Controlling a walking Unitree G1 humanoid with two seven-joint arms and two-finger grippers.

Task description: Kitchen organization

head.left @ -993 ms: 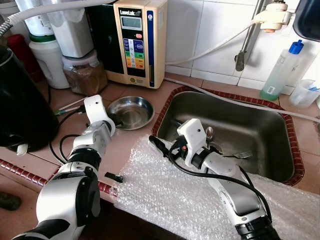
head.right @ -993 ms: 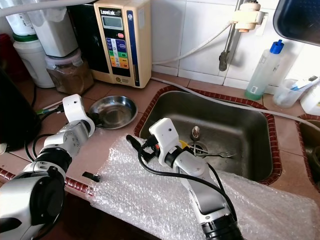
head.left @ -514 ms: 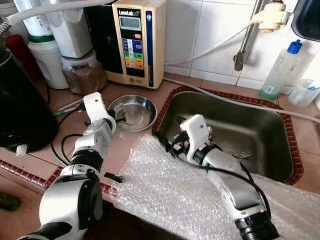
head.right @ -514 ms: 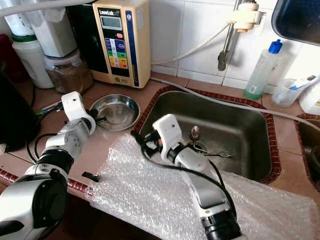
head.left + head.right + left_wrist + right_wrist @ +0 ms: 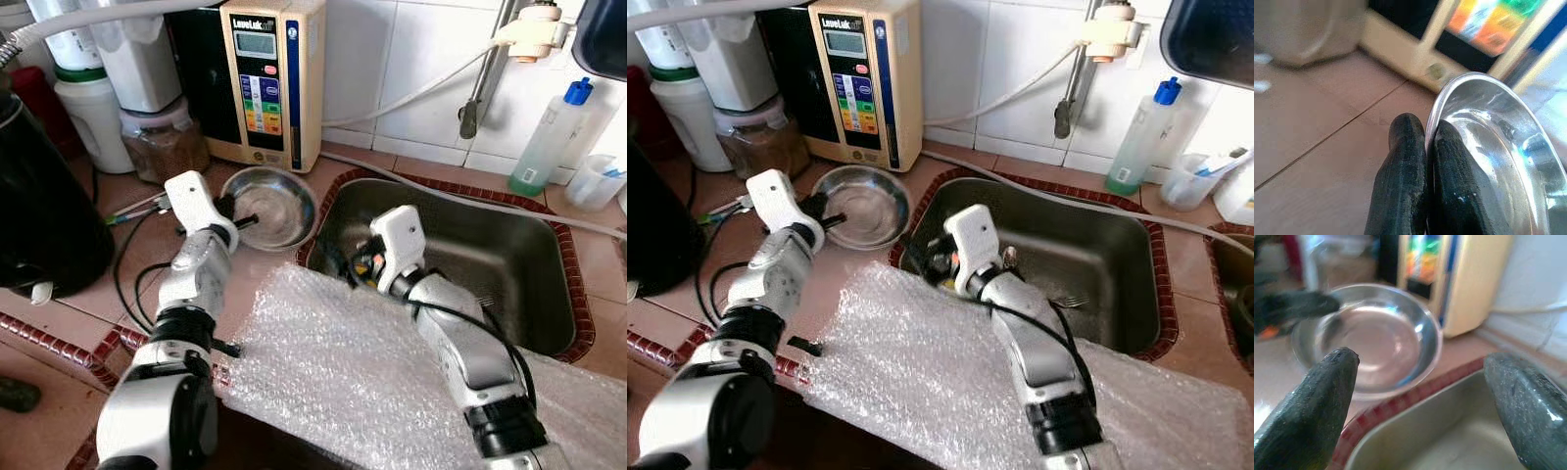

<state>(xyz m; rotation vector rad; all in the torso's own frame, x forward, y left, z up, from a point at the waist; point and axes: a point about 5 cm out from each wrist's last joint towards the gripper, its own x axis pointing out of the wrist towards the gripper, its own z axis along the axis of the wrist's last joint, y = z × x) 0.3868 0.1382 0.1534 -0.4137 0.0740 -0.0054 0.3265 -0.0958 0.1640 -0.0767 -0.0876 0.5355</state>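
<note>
- Terracotta tiled counter [image 5: 147, 294], lower left of frame.
- Steel bowl [image 5: 274, 204], centre (rim pinched, tilted).
- Bubble wrap [image 5: 343, 382], lower middle.
- Cream appliance [image 5: 272, 78], upper centre.

1. One steel bowl [image 5: 269, 204], at 10 o'clock from the sink.
2. One sink [image 5: 509, 245].
3. One sheet of bubble wrap [image 5: 353, 372].
4. One fork [image 5: 1070, 302] in the sink.
5. Two grippers: left gripper [image 5: 238, 217], right gripper [image 5: 355, 266].
6. One squeeze bottle [image 5: 551, 139].
</note>
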